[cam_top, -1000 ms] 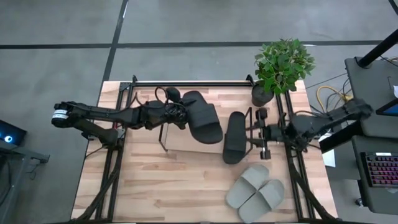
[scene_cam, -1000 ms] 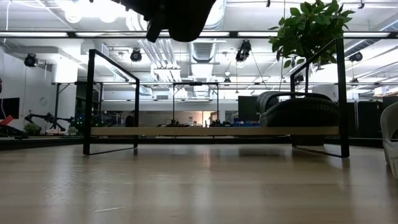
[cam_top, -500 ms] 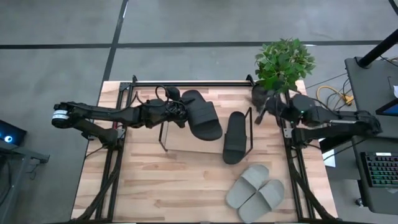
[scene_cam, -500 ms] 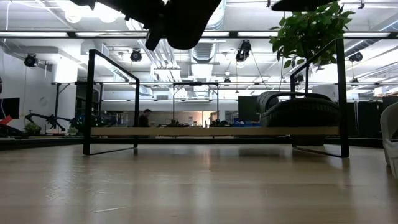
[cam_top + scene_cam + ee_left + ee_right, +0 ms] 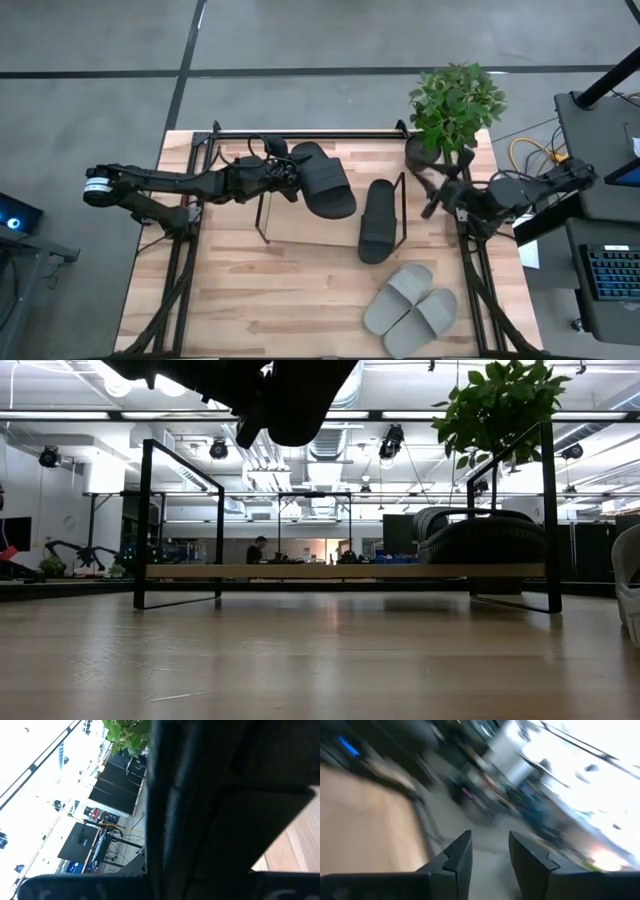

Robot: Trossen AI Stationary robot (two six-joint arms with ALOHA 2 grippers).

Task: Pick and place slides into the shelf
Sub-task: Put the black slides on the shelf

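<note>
High view: left gripper (image 5: 285, 180) is pinching a black slide (image 5: 325, 182) above the shelf (image 5: 300, 225), lining it up beside the second black slide (image 5: 378, 220) already shelved. Right gripper (image 5: 437, 190), fingers parted and empty, is moving near the plant (image 5: 455, 100). Grey slides (image 5: 412, 310) are lying on the table (image 5: 260, 310).

Two slim arms in matte black, built of jointed tubular links; left arm (image 5: 170, 182) capped at its outer end by a white ring with dark marking, black cable looping near the wrist; right arm (image 5: 540, 188) equally dark, bulkier around the wrist housing. Right gripper (image 5: 487, 855) with two flat, angular black fingers (image 5: 457, 857), stepped inner edges
</note>
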